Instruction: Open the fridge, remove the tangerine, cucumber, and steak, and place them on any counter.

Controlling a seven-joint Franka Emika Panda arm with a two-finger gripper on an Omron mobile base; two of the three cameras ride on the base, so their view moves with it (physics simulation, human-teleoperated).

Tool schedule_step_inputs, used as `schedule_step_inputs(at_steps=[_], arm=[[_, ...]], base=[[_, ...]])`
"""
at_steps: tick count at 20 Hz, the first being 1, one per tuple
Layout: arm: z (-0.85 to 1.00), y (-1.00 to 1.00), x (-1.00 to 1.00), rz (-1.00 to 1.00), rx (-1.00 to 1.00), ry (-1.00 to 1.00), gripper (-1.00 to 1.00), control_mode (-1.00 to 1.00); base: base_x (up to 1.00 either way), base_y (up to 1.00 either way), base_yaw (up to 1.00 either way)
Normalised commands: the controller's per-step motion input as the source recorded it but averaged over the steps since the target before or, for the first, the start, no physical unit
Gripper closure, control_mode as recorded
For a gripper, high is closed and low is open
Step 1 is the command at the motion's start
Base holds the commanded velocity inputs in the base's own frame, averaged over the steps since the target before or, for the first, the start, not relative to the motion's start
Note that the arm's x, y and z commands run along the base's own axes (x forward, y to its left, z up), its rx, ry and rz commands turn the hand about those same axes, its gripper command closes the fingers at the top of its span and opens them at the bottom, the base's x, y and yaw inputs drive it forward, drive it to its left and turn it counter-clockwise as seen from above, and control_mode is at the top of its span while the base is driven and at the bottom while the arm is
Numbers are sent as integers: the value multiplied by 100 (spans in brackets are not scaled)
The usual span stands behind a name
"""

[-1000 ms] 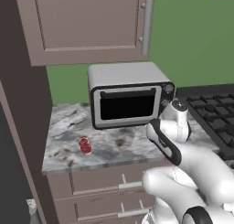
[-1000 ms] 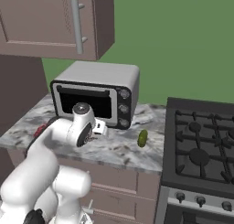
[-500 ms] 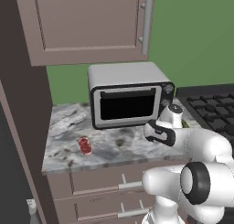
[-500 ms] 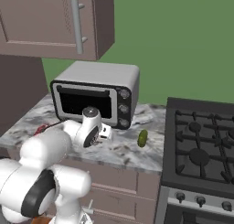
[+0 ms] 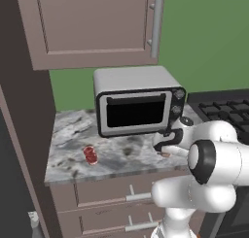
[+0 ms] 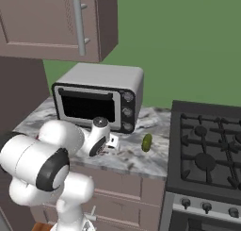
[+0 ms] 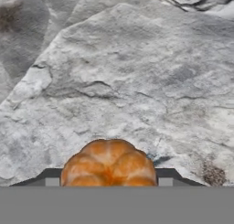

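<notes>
My gripper (image 5: 164, 151) hangs low over the marbled counter (image 5: 121, 157), just in front of the toaster oven, shut on the tangerine (image 7: 109, 166). The orange fruit sits between the two dark fingertips (image 7: 45, 176), close above the stone. In the right base view the gripper (image 6: 113, 142) is left of the cucumber (image 6: 147, 142), a small green cylinder lying on the counter (image 6: 136, 157) near the stove. The steak (image 5: 90, 154), a small red piece, lies on the counter's left part. The fridge is out of view.
A silver toaster oven (image 5: 136, 103) stands at the back of the counter. A black stovetop (image 6: 207, 150) adjoins it on the right. A taupe wall cabinet (image 5: 92, 25) hangs overhead and a tall brown panel (image 5: 26, 110) borders the counter's left side.
The hand has dropped lower and slightly left toward the counter with the tangerine still in it, and the arm's elbow has swung forward. Steak and cucumber have not moved.
</notes>
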Motion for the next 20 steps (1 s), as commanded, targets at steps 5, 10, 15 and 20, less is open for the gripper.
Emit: schedule_step_inputs(at_steps=[5, 10, 15, 20], arm=[[-6, 0, 18, 0, 0, -3, -100, -100], [0, 0, 21, 0, 2, -11, -100, -100], [3, 6, 11, 0, 0, -13, -100, -100], [41, 1, -26, 0, 0, -25, -100, -100]], base=[[0, 0, 0], [0, 0, 0], [0, 0, 0], [0, 0, 0]])
